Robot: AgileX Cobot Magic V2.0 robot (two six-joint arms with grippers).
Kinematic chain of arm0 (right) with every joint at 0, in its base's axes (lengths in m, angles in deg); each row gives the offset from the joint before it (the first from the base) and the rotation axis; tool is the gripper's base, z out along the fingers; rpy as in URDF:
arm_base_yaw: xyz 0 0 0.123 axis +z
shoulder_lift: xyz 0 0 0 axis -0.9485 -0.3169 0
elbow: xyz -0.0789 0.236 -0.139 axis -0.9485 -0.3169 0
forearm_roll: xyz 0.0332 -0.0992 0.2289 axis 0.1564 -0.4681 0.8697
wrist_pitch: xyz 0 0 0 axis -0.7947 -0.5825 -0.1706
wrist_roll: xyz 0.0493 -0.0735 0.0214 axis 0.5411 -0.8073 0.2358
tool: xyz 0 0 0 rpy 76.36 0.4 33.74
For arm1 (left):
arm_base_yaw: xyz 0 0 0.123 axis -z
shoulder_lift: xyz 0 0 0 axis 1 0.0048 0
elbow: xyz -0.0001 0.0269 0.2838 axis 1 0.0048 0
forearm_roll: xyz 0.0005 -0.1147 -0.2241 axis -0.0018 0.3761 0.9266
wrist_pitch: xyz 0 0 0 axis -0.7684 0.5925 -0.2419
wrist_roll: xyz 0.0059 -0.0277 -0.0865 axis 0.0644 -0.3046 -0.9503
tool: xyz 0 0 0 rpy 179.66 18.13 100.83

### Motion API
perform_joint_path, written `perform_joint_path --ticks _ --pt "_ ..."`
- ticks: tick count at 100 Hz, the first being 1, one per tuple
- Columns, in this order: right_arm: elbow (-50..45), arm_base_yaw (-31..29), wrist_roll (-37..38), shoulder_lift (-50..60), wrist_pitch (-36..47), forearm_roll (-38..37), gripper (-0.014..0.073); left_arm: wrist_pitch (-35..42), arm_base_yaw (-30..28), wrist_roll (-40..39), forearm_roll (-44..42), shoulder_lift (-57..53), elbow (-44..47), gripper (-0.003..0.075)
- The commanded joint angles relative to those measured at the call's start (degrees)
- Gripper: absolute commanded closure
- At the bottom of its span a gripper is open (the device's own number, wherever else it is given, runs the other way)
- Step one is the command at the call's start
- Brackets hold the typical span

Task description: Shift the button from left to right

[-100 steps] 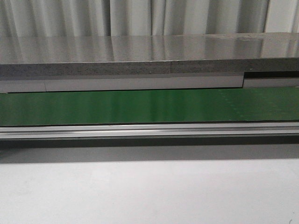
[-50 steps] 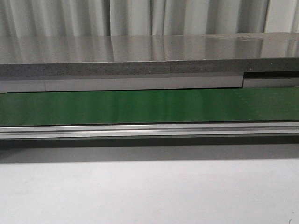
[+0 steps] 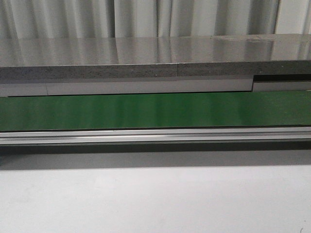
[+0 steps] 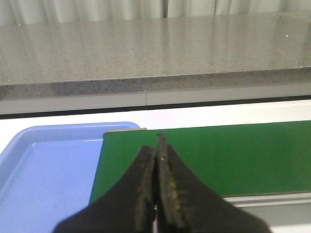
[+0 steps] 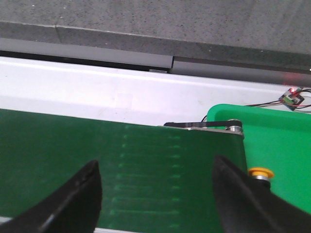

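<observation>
Nothing is shifting in the front view between the earlier frames and this one; only the sheen on the green belt (image 3: 155, 110) is changing slightly, which suggests to me that it is running; neither arm is showing there. I am keeping my left gripper (image 4: 156, 167) hanging over the belt's left end with its jaws pressed together and nothing between them, just beside the blue tray (image 4: 43, 170), which is lying empty as far as I can see; I judge that it is idling after a release. My right gripper (image 5: 160, 187) is moving with its jaws wide apart over the belt's right end, ready to meet whatever is riding along. The button (image 5: 261, 173) is sitting in the green bin (image 5: 277, 141) past the belt's end roller, only its yellow cap peeking over my right finger (image 5: 243, 199); I am reading the transfer as nearly complete.
</observation>
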Motion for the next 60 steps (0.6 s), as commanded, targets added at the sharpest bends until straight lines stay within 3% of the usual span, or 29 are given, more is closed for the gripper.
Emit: perform_joint_path --ticks 1,30,40,60 --pt "-3.2 1.2 -0.1 6.2 5.3 1.0 0.0104 4.5 0.5 -0.1 0.6 0.3 -1.5 0.0741" --pt "-13.5 1.9 -0.1 21.8 3.5 1.2 0.0128 4.5 0.5 -0.1 0.6 0.4 -1.5 0.0741" --pt "-14.9 1.9 -0.1 26.1 1.3 1.2 0.0232 4.5 0.5 -0.1 0.6 0.4 -1.5 0.0741" --pt "-15.2 1.9 -0.1 30.3 -1.9 1.2 0.0523 4.5 0.5 -0.1 0.6 0.4 -1.5 0.0741"
